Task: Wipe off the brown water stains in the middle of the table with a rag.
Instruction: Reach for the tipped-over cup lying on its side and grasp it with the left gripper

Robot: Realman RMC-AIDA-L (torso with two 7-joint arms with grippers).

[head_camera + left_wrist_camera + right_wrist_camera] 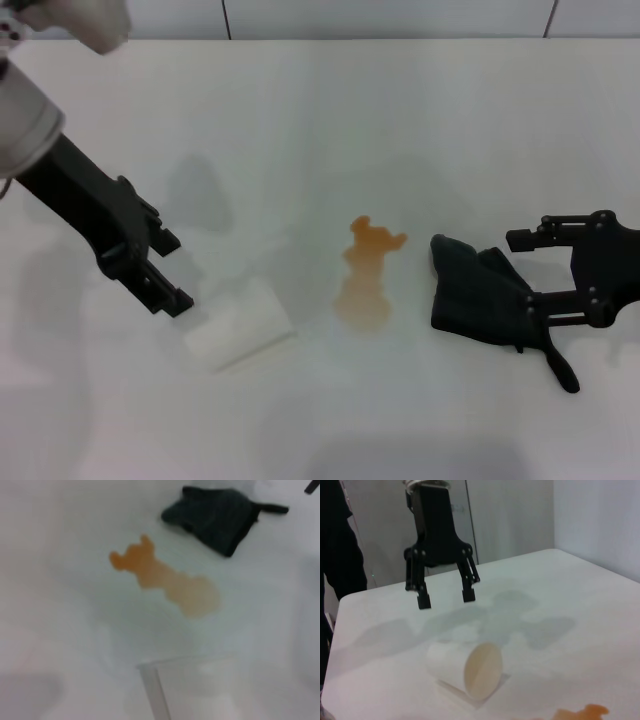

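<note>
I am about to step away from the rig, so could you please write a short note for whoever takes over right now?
Left gripper: open, empty, hovering above the tipped-over cup on the robot's left.
Right gripper: open, fingers hovering near the rag, not yet closed on it.
The rag lies on the table just to the right of the brown water stains, not touching them.
Done: right arm brought to the rag.
Left: grasp the rag, wipe the stain, which looks untouched.
</note>
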